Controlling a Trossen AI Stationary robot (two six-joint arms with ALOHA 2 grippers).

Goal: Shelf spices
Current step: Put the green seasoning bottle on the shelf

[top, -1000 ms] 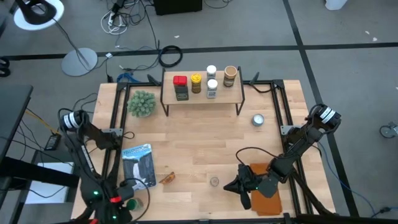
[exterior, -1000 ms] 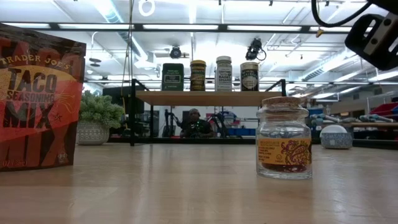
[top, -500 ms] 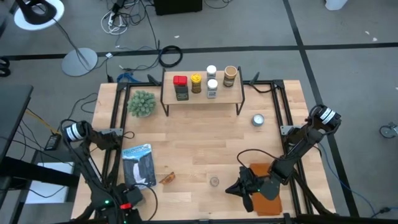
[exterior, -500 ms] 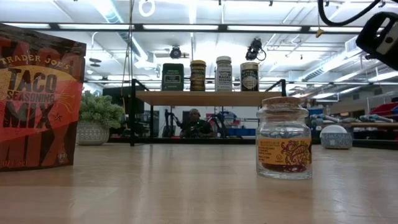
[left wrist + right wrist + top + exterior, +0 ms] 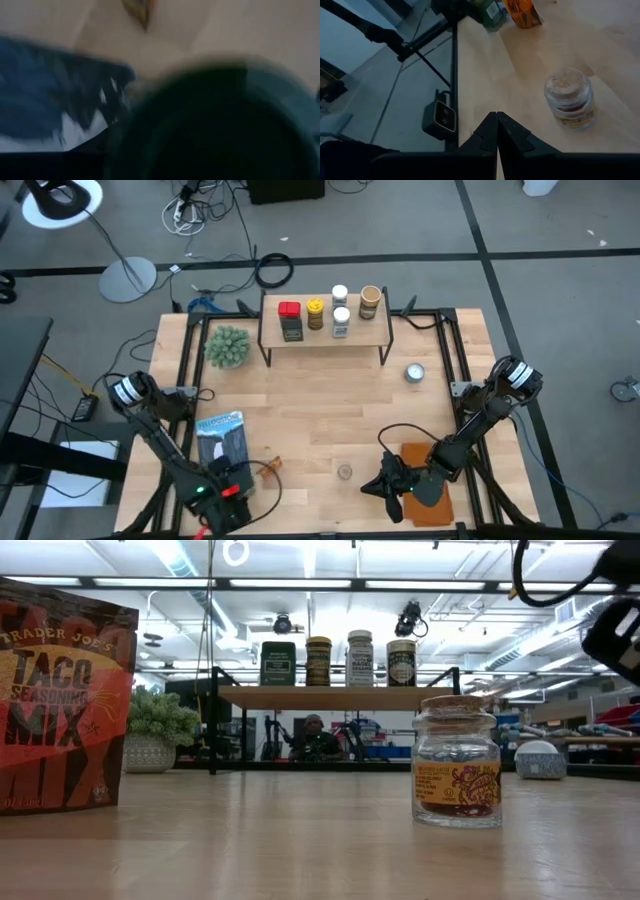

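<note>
The shelf (image 5: 325, 332) stands at the table's far side with several spice jars (image 5: 316, 312) on its top, which also show in the low view (image 5: 335, 662). A small glass jar (image 5: 345, 471) with a cork lid stands on the table (image 5: 457, 762); my right gripper (image 5: 384, 486) hovers shut just to its right, at the near edge. My left gripper (image 5: 230, 482) is at the near edge, left of the middle, with a green-lidded jar (image 5: 215, 120) close in front of its camera. That jar (image 5: 487, 10) also shows in the right wrist view. My left gripper holds the green-lidded jar, whose dark green top (image 5: 215, 120) fills its wrist view. The fingers and the place of contact are hidden by the jar and by blur. The jar is carried above the tabletop.
A blue-and-white pouch (image 5: 222, 442) and a small orange packet (image 5: 268, 466) lie by the left gripper. A brown packet (image 5: 428, 502) lies under my right wrist. A taco seasoning packet (image 5: 60, 700) stands close to the low camera. A plant ball (image 5: 228, 346) and a silvery tin (image 5: 414, 372) stand farther back.
My left arm has swung from the near left corner toward the table's right along the near edge, carrying the green-lidded jar with it. My right arm has drifted slightly toward the near edge, its fingers still shut. Nothing else on the table has moved.
</note>
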